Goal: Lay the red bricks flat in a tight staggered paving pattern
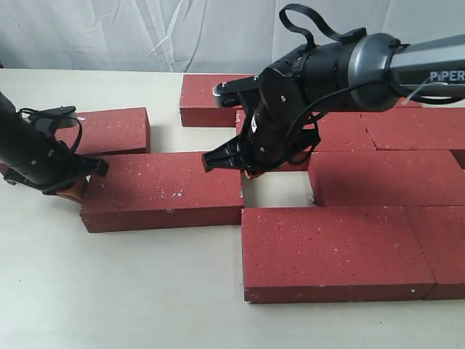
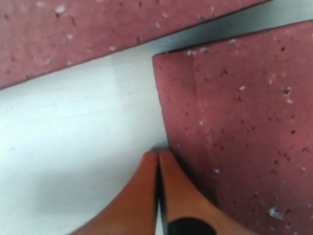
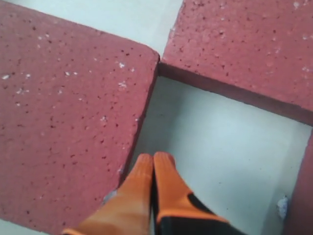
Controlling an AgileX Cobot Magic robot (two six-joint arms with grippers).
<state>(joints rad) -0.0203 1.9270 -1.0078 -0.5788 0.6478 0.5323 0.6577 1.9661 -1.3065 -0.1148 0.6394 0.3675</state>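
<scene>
Several red bricks lie flat on the pale table. My left gripper (image 1: 75, 191) is shut and empty, its orange fingertips (image 2: 149, 164) against the left end of the middle brick (image 1: 163, 190) (image 2: 234, 122). My right gripper (image 1: 251, 173) (image 3: 154, 157) is also shut and empty. It is just above the square gap (image 1: 276, 190) at that brick's right end, right beside the brick's edge (image 3: 63, 122). The front brick (image 1: 334, 251) and a right-hand brick (image 1: 385, 178) border the gap. Across the gap lies another brick (image 3: 244, 49).
A separate brick (image 1: 109, 131) (image 2: 98, 34) lies behind the left gripper, apart from the middle one. One more brick (image 1: 211, 98) sits at the back, partly under the right arm. Bare table (image 1: 109, 291) spreads at the front left.
</scene>
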